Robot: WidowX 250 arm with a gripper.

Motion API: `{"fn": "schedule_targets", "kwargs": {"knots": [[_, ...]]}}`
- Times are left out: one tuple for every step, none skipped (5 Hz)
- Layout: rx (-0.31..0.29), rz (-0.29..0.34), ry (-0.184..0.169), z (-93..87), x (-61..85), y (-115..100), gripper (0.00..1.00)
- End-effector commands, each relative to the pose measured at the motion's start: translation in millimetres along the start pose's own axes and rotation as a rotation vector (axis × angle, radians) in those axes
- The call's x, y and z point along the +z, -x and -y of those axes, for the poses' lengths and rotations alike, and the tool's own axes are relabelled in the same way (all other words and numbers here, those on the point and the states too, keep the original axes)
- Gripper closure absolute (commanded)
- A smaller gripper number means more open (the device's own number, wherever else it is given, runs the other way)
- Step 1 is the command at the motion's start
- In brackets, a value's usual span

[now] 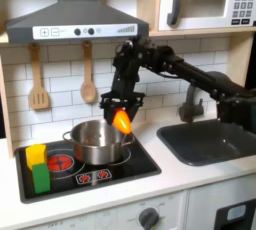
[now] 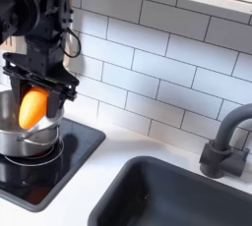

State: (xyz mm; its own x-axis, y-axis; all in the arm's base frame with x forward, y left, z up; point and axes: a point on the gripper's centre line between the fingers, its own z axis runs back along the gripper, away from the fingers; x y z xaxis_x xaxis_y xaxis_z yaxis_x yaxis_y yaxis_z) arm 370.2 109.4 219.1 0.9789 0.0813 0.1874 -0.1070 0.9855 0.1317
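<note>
My black gripper (image 1: 121, 111) hangs over the toy stove, shut on an orange carrot-like piece (image 1: 122, 121) that points downward. In the second exterior view the gripper (image 2: 37, 97) holds the orange piece (image 2: 32, 108) just above the rim of a steel pot (image 2: 22, 139). The pot (image 1: 98, 142) stands on the black cooktop (image 1: 120, 169), and the orange piece hovers over its right edge in the first exterior view.
A yellow block (image 1: 36, 155) and a green block (image 1: 41, 177) sit on the cooktop's left side. Wooden utensils (image 1: 88, 74) hang on the tile wall. A dark sink (image 1: 215, 142) with a grey faucet (image 2: 225, 141) lies to the right. A microwave (image 1: 210, 1) is above.
</note>
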Motion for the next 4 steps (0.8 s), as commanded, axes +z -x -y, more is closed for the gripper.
{"fn": "schedule_targets", "kwargs": {"knots": [[0.005,0.004,-0.024,-27.7,-12.1,-12.8,1.0],[-0.015,-0.004,-0.023,-32.2,-20.2,-19.1,1.0],[-0.021,-0.016,-0.004,-29.4,-27.9,-21.5,0.0],[-0.017,-0.018,-0.011,-32.7,-28.1,-19.1,0.0]]}}
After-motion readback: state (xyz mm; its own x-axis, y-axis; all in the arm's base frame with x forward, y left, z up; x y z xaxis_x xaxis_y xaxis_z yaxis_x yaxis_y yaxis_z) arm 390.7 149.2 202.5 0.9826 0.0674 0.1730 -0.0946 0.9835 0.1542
